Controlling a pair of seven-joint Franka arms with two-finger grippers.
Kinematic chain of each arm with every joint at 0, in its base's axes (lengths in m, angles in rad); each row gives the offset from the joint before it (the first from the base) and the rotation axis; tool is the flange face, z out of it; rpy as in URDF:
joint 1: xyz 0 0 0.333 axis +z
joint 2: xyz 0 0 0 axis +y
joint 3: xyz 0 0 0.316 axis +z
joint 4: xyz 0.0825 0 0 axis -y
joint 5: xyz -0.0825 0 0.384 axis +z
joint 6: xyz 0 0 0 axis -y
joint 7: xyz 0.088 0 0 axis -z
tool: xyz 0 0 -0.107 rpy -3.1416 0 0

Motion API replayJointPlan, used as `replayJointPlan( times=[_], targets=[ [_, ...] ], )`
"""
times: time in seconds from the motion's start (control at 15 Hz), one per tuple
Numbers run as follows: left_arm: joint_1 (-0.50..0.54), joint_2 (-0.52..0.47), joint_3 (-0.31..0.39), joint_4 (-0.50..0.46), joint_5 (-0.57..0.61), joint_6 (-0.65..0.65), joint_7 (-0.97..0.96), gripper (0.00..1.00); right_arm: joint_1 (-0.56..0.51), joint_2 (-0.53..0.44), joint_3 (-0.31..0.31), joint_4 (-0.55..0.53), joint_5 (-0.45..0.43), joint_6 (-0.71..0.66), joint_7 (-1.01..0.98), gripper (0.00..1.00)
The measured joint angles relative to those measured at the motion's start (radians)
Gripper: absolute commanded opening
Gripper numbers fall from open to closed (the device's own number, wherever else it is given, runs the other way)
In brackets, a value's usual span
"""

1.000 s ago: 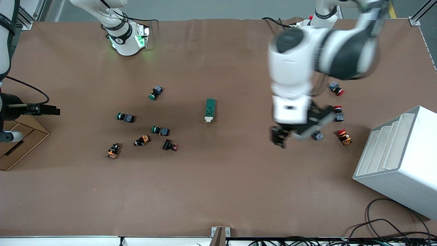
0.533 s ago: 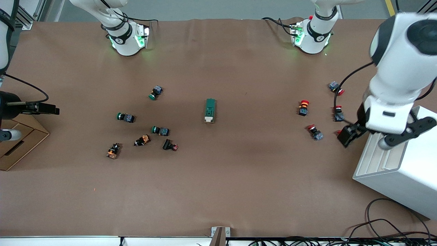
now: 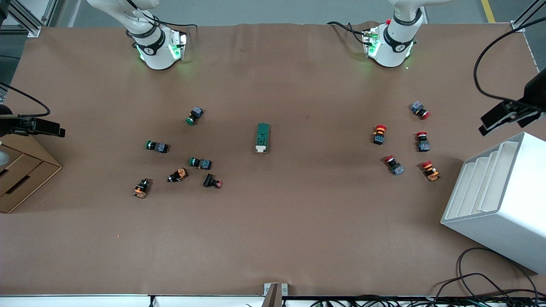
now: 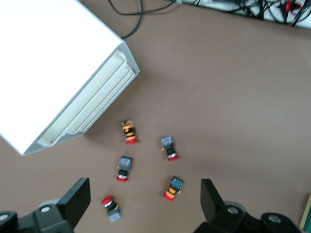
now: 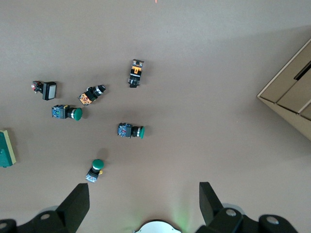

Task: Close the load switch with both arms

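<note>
The load switch [image 3: 262, 137], a dark-green block with a cream piece at its end nearer the front camera, lies alone mid-table. Its edge shows in the right wrist view [image 5: 6, 150]. My left gripper [image 3: 505, 114] is open and empty, high over the table's edge at the left arm's end, beside the white box. In the left wrist view [image 4: 143, 199] its fingers [image 4: 75, 196] are spread wide over the red push buttons. My right gripper [image 3: 40, 126] is open and empty, high over the right arm's end; its fingers [image 5: 75, 204] are spread wide in the right wrist view [image 5: 142, 204].
Several red push buttons [image 3: 379, 134] lie toward the left arm's end, and several green and orange ones [image 3: 200, 162] toward the right arm's end. A white stepped box [image 3: 499, 200] and a cardboard box [image 3: 21, 170] stand at the table's ends.
My left arm has swung up and away from over the red buttons to the table's edge at its own end. My right gripper has shifted slightly outward.
</note>
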Motion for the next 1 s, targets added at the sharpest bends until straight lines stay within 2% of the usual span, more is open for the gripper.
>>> replayJointPlan(
  times=[0.33,0.53,0.73,1.0],
  targets=[
    [-0.001,-0.048,0.013,-0.007,-0.001,-0.105,0.094,1.0,0.013,-0.033,-0.001,0.001,-0.001,-0.009,0.02,1.0],
    [-0.004,-0.098,0.013,-0.048,-0.001,-0.12,0.105,1.0,0.013,-0.068,-0.001,-0.019,-0.003,-0.006,0.021,1.0],
    [-0.01,-0.162,0.011,-0.115,-0.003,-0.12,0.11,1.0,0.013,-0.137,-0.001,-0.112,-0.009,0.041,0.021,1.0],
    [-0.034,-0.203,0.008,-0.149,-0.018,-0.12,0.116,1.0,0.013,-0.255,-0.001,-0.259,-0.021,0.103,0.021,1.0]
  ],
)
